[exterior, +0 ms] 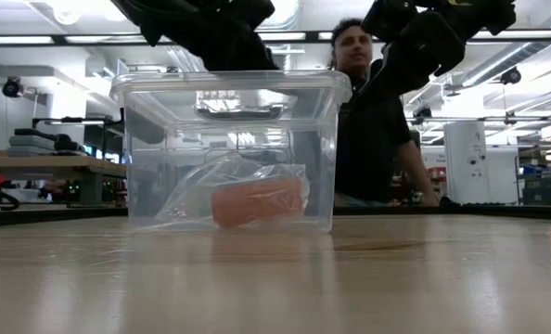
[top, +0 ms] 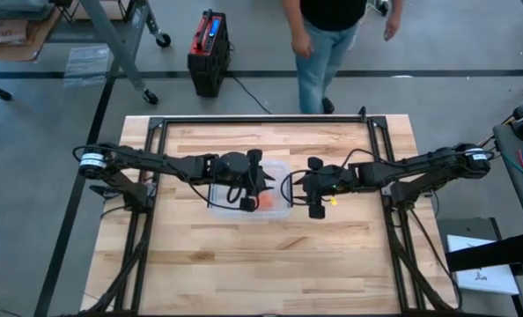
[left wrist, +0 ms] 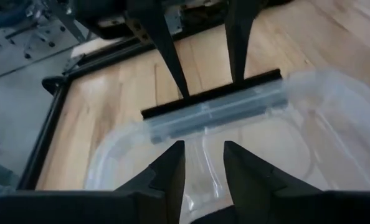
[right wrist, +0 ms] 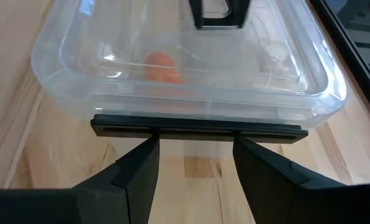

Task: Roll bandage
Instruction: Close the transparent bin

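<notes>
The orange bandage [exterior: 257, 202] lies in a crumpled clear wrapper [exterior: 201, 190] on the floor of a lidded clear plastic box [top: 279, 210]. It also shows through the lid in the right wrist view [right wrist: 162, 65] and in the high view [top: 263, 203]. My left gripper [left wrist: 203, 168] is open, low over the lid [left wrist: 309, 124], pointing toward the table's right. My right gripper [right wrist: 196, 149] is open at the box's right end, its fingertips at the black latch bar [right wrist: 197, 127]. My left gripper hovers just over the clear lid [left wrist: 203, 155] with its fingers apart; I cannot tell whether they touch it. My right gripper comes slanting down from the table's right, and both fingertips [left wrist: 184, 87] stand against the outer side of the latch bar [left wrist: 213, 106]. I cannot tell whether they touch it.
A person [top: 327, 35] stands beyond the table's far edge, seen behind the box in the low view [exterior: 368, 121]. A black frame rail [top: 261, 119] runs along the far side of the wooden table [top: 244, 273].
</notes>
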`<action>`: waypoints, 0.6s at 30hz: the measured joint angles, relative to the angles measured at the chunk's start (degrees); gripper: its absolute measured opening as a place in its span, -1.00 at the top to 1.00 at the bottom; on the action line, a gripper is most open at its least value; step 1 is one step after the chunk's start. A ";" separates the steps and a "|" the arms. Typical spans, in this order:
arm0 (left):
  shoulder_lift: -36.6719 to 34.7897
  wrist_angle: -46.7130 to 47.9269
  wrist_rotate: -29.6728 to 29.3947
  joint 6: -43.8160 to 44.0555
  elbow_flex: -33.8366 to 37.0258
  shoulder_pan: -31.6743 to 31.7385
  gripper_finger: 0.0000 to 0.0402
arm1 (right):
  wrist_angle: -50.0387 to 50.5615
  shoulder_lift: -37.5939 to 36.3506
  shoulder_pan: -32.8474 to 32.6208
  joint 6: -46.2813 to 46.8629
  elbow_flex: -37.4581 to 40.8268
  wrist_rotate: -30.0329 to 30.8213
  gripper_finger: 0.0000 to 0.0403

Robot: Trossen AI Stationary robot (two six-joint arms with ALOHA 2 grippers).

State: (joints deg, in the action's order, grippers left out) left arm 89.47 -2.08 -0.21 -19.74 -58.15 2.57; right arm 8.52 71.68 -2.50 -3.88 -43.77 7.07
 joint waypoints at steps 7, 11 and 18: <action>4.72 -4.16 2.42 2.84 0.46 -0.07 0.48 | 0.51 0.22 -0.02 -1.26 0.09 -0.04 0.01; 6.06 -4.47 2.62 3.13 0.38 -0.15 0.47 | 0.58 0.26 -0.01 -1.20 0.13 -0.04 0.01; 6.34 -4.36 2.75 3.02 0.35 -0.22 0.54 | 0.97 0.11 -0.12 -0.68 -0.47 -0.36 0.01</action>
State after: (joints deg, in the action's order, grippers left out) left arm 95.81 -6.44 2.54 -16.73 -57.81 2.35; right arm 9.48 71.79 -2.62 -4.56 -44.24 6.71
